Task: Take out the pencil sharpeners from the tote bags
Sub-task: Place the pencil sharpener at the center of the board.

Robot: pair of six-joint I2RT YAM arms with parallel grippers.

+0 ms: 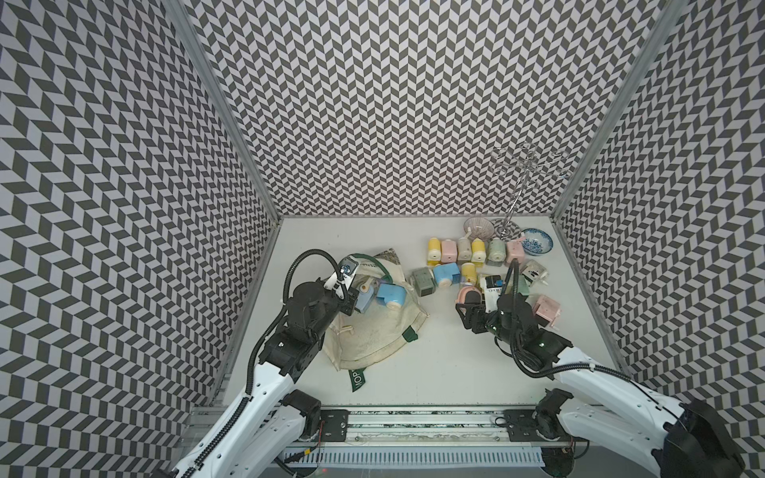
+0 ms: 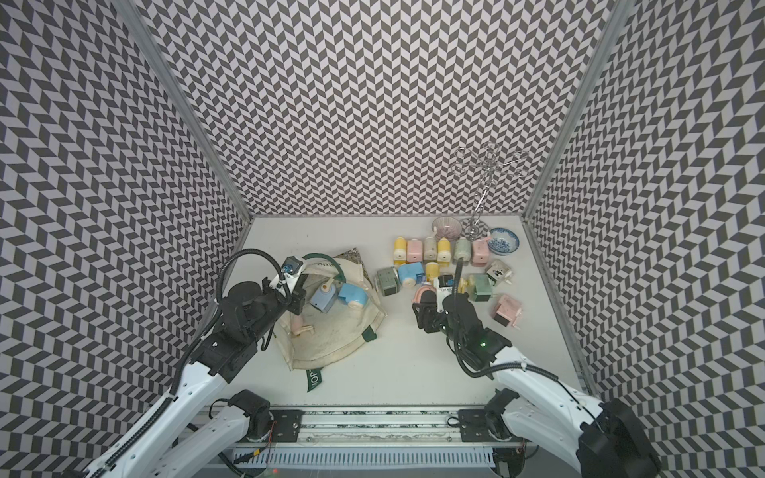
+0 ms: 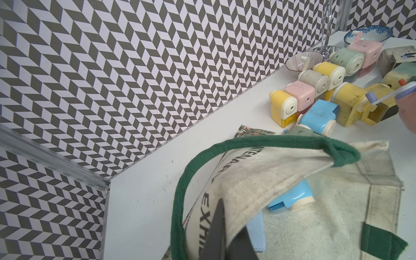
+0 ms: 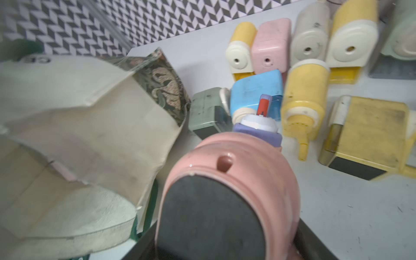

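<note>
Two blue pencil sharpeners (image 1: 391,296) sit in the one tote bag (image 1: 372,339) at nine o'clock. My left gripper (image 1: 351,298) pinches its rim tight. My right gripper (image 1: 470,310) squeezes one pink sharpener (image 4: 236,157). A row of six sharpeners (image 1: 478,250) stands at one o'clock. The bag says "EXH".

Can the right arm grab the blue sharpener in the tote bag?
Probably not yet: the right gripper holds a pink sharpener. The left gripper pinches the tote bag open, baring the blue sharpener.

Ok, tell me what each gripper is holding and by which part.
Left gripper: shut on the tote bag, pinching its cream top edge beside the green strap. Right gripper: clamps the pink sharpener by its two sides, near the dark-panelled end.
</note>
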